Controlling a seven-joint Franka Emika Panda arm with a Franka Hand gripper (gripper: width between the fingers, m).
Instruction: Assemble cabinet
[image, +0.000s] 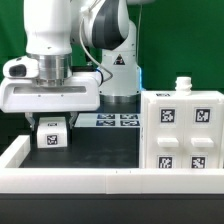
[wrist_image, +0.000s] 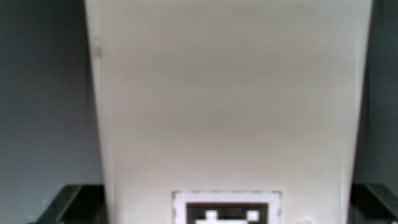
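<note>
The cabinet (image: 186, 132), a large white box with several square tags on its front face and a small knob on top, stands at the exterior view's right. My gripper (image: 52, 121) hangs at the exterior view's left, well apart from the box. It is shut on a white panel (image: 52, 135) that shows two tags and reaches down to about the table. In the wrist view the panel (wrist_image: 222, 100) fills the middle as a long white slab. One tag sits near my gripper (wrist_image: 217, 206), and a dark finger (wrist_image: 71, 206) presses each side.
The marker board (image: 116, 120) lies flat behind, at the arm's base. A long white border rail (image: 70, 180) runs along the front and up the left side of the dark table (image: 100, 150).
</note>
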